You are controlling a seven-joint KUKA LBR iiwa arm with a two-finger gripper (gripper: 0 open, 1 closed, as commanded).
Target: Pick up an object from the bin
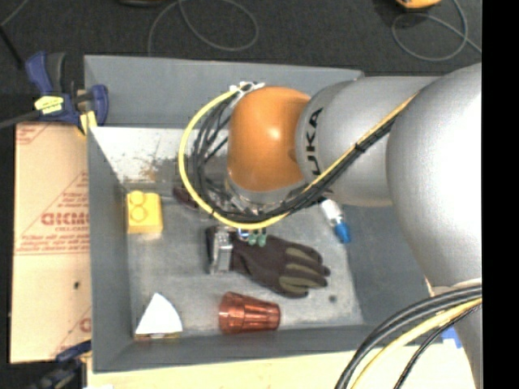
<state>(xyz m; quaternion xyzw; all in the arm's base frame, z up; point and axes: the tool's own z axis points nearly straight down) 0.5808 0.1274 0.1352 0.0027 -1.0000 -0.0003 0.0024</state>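
Camera view looks down into the grey bin [109,241], where the arm [381,152] comes in from 3 o'clock and its orange cover [263,136], ringed by yellow and black cables [193,186], hangs above the upper middle of the floor. Below the cover the gripper [219,258] stands low near the middle of the floor. Whether it is open or closed cannot be told, since its metal tip reads as 1 pale block.

A dark glove [280,266] lies flat just at 3 o'clock of the gripper, its cuff end right against the metal tip and its olive-tipped fingers spread toward 4 o'clock. Whether the tip touches the cuff cannot be told, and nothing is seen gripped.

At 10 o'clock of the gripper, apart from it, sits a yellow block [144,213] with 2 round studs on top. A copper cup [249,313] lies on its side at 5 o'clock, near the glove but apart from it. A white wedge [158,316] rests in the corner at 7 o'clock. A white marker [335,221] with a blue end lies at 2 o'clock, partly under the arm.
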